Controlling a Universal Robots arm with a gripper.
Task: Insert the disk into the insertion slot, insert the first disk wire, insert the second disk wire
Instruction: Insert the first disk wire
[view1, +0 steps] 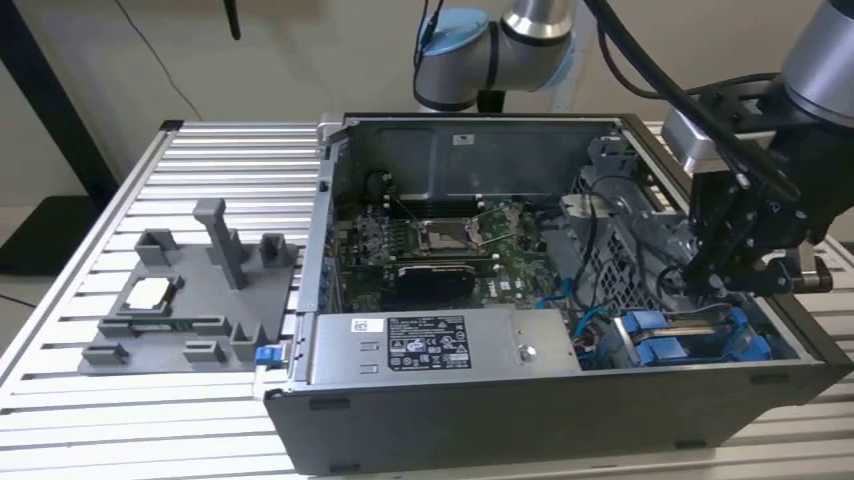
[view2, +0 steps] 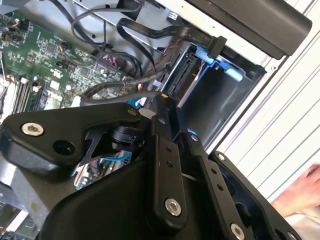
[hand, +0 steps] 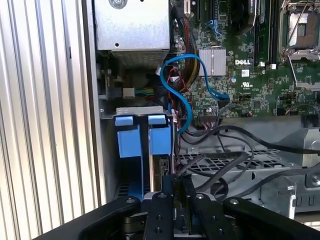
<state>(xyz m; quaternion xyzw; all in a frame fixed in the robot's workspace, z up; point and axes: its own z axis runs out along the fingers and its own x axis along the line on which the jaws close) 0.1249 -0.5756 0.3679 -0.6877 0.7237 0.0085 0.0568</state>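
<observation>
1. Exterior view: the open case (view1: 534, 420) lies on a slatted table (view1: 80, 400). The disk (view1: 697, 328) sits in the case's near corner, on the exterior view's right. Its long axis runs along the near wall. The gripper (view1: 705, 282) hangs just above the disk and points down, but the disk lies a little nearer the camera than the tips.

2. First wrist view: the disk (hand: 159, 141) is seated in the slot (hand: 137, 110), with its blue frame ends facing the gripper (hand: 176, 182) straight ahead. The fingers (hand: 165, 197) stand almost together, with a thin gap between them. Room is tight: the case wall is on one side, and black cables (hand: 235, 132) drape over a perforated cage on the other.

3. Second wrist view: the gripper (view2: 164, 102) closes to a point at its tips. A dark wire (view2: 142, 80) runs right up to them and seems pinched there, though the contact itself is hidden. The disk (view2: 235, 73) lies just beyond the tips. A black plug (view2: 216, 46) rests at the disk's end. A person's hand (view2: 300, 192) lies on the table, well apart.
</observation>
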